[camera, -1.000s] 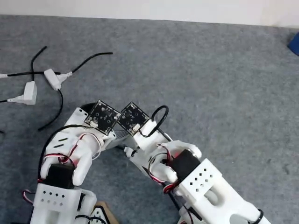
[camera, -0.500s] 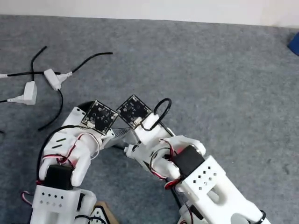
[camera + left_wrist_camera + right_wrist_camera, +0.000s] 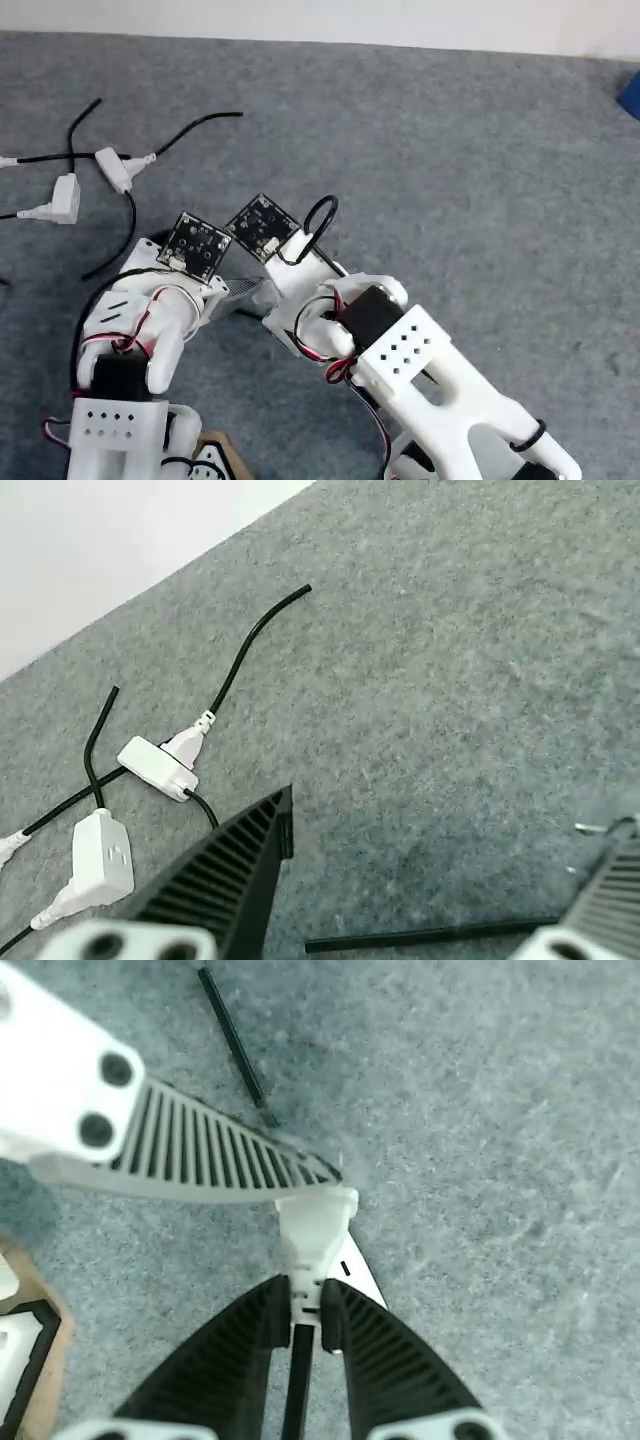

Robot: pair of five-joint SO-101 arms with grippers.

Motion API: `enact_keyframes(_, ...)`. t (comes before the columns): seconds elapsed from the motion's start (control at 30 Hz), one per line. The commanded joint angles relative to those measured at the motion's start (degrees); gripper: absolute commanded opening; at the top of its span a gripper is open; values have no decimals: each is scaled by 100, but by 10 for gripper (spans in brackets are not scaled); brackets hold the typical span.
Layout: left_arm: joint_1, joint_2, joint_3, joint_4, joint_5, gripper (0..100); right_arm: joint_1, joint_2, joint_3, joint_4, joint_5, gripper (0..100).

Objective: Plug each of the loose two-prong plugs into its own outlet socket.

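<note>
Cropped at the lower right of the left wrist view: the pale finger (image 3: 612, 900) of the left gripper (image 3: 459, 808), with a black cable (image 3: 430, 937) passing behind it. Cannot count the prongs of the white plug (image 3: 315, 1228) in the right wrist view, tucked behind that same ribbed finger at upper left. Cut off at the high view's left edge: two leads (image 3: 40, 158). Cut off at its right edge: a blue corner (image 3: 630, 95), too little to name.
</note>
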Motion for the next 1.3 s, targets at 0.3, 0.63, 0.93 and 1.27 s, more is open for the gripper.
enact_keyframes(0.3, -4, 22, 84, 0, -26, 453, 40, -127, -338, -57, 70, 6)
enact_keyframes(0.63, 505, 22, 435, 0, -26, 453, 75, -884, -637, 277, 62, 6)
enact_keyframes(0.93, 620, 40, 497, 26, -26, 453, 532, -910, -760, 470, 88, 6)
enact_keyframes(1.27, 453, 22, 426, 0, -35, 453, 541, -901, -558, 558, 193, 6)
